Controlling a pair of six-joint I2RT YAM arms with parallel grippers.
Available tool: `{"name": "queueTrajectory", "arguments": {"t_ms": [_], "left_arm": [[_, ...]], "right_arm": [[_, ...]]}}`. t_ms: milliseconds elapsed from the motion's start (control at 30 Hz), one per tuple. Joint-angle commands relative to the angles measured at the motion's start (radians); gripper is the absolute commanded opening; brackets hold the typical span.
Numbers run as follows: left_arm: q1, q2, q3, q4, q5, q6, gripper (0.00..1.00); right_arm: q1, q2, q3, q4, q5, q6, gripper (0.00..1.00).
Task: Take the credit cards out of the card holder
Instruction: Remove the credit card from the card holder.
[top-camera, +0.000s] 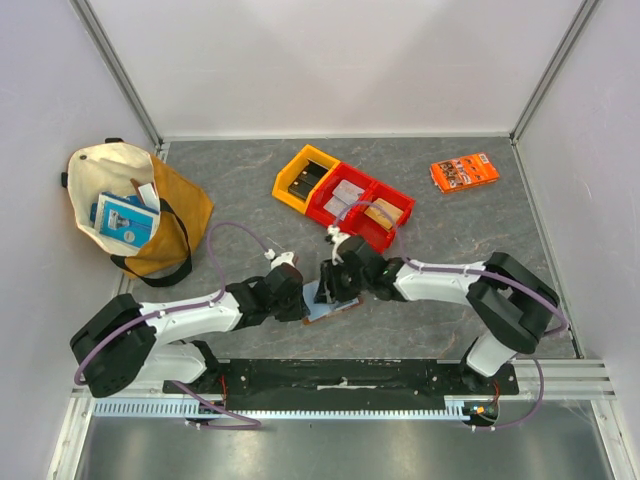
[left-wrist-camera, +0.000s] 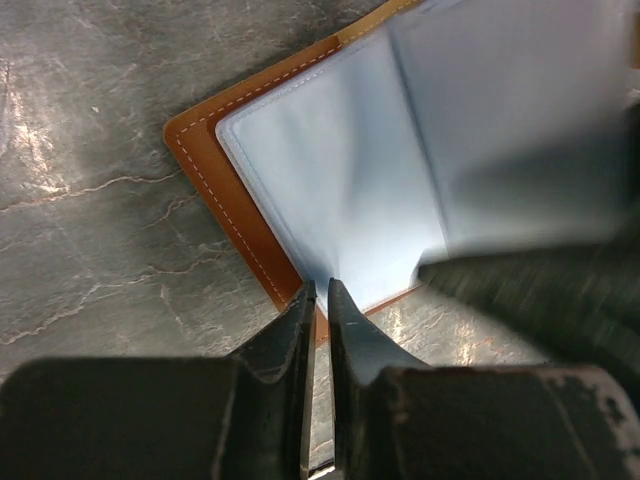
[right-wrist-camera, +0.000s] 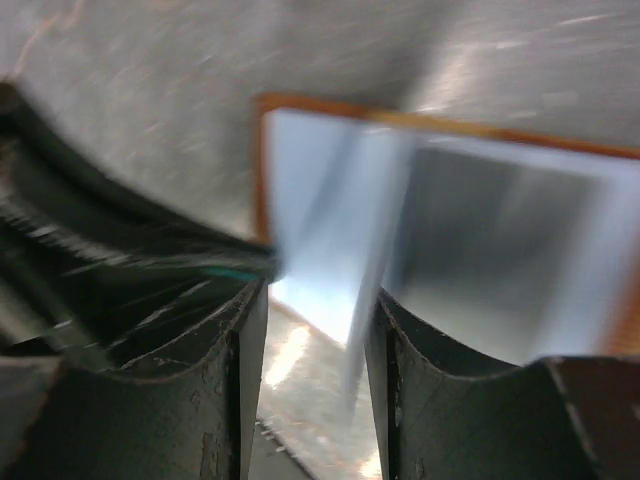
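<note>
Your left pincer (left-wrist-camera: 320, 288), nearly shut, pinches the holder's (left-wrist-camera: 330, 180) left edge. Right pincer (right-wrist-camera: 318, 295), half open, straddles its raised leaf (right-wrist-camera: 345, 200).

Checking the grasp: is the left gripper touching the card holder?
Touching. The left wrist view shows the left gripper pinched nearly shut on the near edge of the card holder.

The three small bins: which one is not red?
The yellow bin, at the row's left end; the middle bin and right bin are red.
</note>
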Motion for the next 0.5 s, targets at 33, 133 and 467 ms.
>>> {"name": "queueTrajectory", "arguments": {"t_ms": [33, 133, 467], "left_arm": [[-0.01, -0.002, -0.028, 0.014, -0.017, -0.033, 0.15], [-0.01, -0.02, -0.039, 0.014, -0.028, -0.042, 0.15], [-0.01, -0.277, -0.107, -0.056, -0.126, -0.125, 0.27]], "right_arm": [[0.129, 0.027, 0.108, 0.064, -0.147, 0.039, 0.49], [0.15, 0.024, 0.125, 0.046, -0.134, 0.028, 0.49], [0.141, -0.097, 0.109, -0.1, 0.066, -0.059, 0.55]]}}
